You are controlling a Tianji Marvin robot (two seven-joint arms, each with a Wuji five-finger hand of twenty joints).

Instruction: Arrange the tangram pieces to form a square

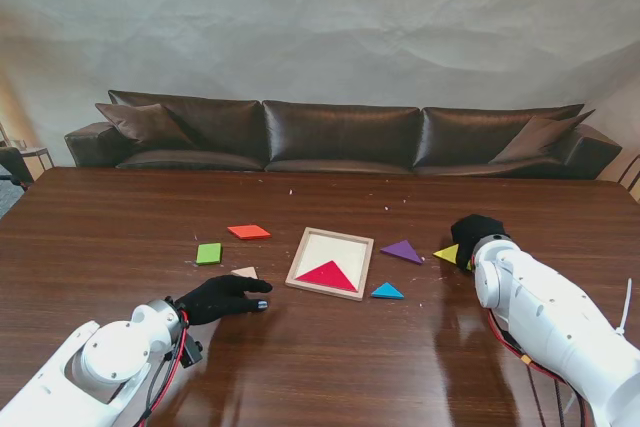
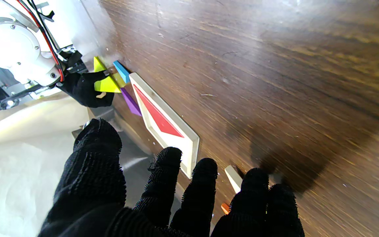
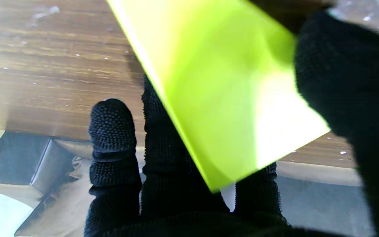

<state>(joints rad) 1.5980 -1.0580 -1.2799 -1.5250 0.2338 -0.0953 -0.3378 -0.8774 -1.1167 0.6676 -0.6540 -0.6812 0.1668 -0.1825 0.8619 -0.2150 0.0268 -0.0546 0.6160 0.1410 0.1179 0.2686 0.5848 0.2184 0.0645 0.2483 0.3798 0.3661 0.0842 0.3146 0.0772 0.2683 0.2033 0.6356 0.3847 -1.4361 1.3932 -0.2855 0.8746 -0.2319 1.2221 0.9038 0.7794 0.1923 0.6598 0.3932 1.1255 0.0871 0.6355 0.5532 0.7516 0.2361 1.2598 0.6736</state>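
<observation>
A wooden square tray (image 1: 303, 265) lies mid-table with a red triangle (image 1: 328, 275) inside it. Around it rest a purple triangle (image 1: 403, 250), a blue triangle (image 1: 387, 291), a green square (image 1: 209, 253), an orange parallelogram (image 1: 249, 232) and a pale piece (image 1: 245, 272). My right hand (image 1: 473, 238) is shut on the yellow triangle (image 1: 447, 254), which fills the right wrist view (image 3: 229, 92) between thumb and fingers (image 3: 112, 131). My left hand (image 1: 222, 298) hovers above the table nearer to me than the pale piece (image 2: 234, 177), fingers (image 2: 206, 191) spread, holding nothing.
A dark leather sofa (image 1: 340, 137) runs along the far side of the table. The table's far edge (image 1: 320, 172) lies well beyond the pieces. Bare wood (image 1: 330, 367) stretches between both arms, nearer to me than the tray.
</observation>
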